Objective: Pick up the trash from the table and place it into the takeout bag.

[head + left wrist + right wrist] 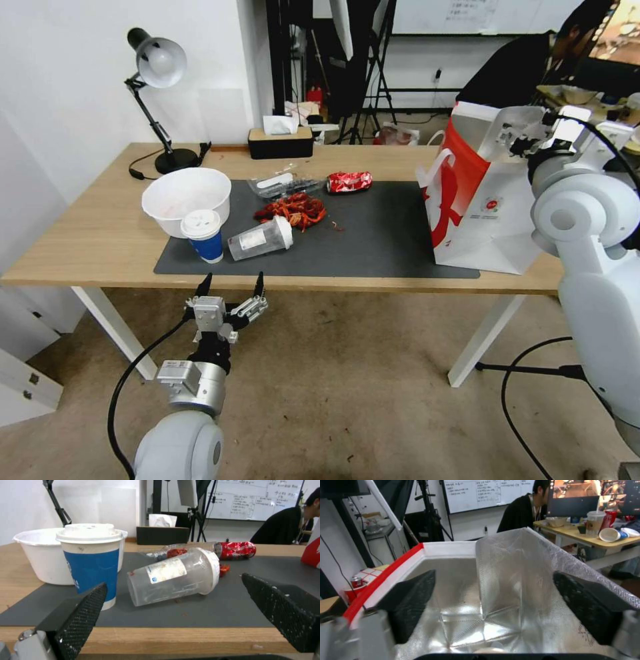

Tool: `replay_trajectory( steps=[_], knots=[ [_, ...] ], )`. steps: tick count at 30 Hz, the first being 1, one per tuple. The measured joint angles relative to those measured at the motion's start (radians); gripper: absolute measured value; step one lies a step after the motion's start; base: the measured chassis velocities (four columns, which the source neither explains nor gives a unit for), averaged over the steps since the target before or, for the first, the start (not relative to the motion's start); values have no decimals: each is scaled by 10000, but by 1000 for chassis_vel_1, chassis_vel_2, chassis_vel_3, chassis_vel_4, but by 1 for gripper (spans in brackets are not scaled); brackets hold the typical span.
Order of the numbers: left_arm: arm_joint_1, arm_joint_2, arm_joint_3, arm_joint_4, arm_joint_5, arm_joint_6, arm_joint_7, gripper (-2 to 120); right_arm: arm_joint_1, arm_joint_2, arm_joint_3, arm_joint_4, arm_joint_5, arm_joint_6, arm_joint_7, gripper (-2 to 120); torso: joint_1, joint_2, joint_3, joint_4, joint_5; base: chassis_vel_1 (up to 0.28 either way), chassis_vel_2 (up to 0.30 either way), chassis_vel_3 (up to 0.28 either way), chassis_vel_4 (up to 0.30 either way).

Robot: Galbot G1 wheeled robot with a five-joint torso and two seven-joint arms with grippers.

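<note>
On the table [100, 247], the trash lies on and beside a dark mat [380, 233]: a white bowl [187, 193], an upright blue paper cup [203, 235] [90, 562], a clear plastic cup [261, 239] [173, 576] on its side, red crayfish shells [292, 209] and a crushed red can [349, 181] [235, 550]. My left gripper [231, 287] [174, 581] hangs open just off the table's front edge, level with the two cups. The takeout bag [477, 200] stands at the right. My right gripper [517, 140] [493, 573] is open over its foil-lined inside [506, 580].
A black tissue box [280, 142] and a desk lamp [160, 67] stand along the table's far edge. Crumpled clear wrapping [280, 183] lies behind the shells. A person sits at another desk behind the bag. Bare floor lies in front of the table.
</note>
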Motion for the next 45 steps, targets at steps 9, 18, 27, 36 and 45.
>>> replay_trajectory(
  steps=[9,18,27,36,45],
  knots=[
    [-17,33,-5,-4,2,-3,0,100,-476,-58,-14,573,604,3986,-2800,100,0,0,0,1,-2,0,0,0,0],
    [-15,84,-26,3,-13,-33,-1,100,-2795,-261,-437,1543,-1532,5726,-5171,100,0,0,0,-2,2,0,0,0,0],
    [-11,80,-31,69,-17,-99,-6,100,-5759,150,-573,2478,-4759,6982,-5639,100,0,0,-1,1,1,0,0,0,0],
    [-11,93,-38,111,-22,-154,-12,100,-8521,1150,-627,2359,-6963,8240,-4940,100,-1,0,-1,1,-1,0,0,0,0],
    [-16,109,-36,137,-29,-175,-19,100,-9765,1662,-977,1423,-7446,9261,-4298,100,-1,-1,0,1,0,0,0,0,0]
  ],
)
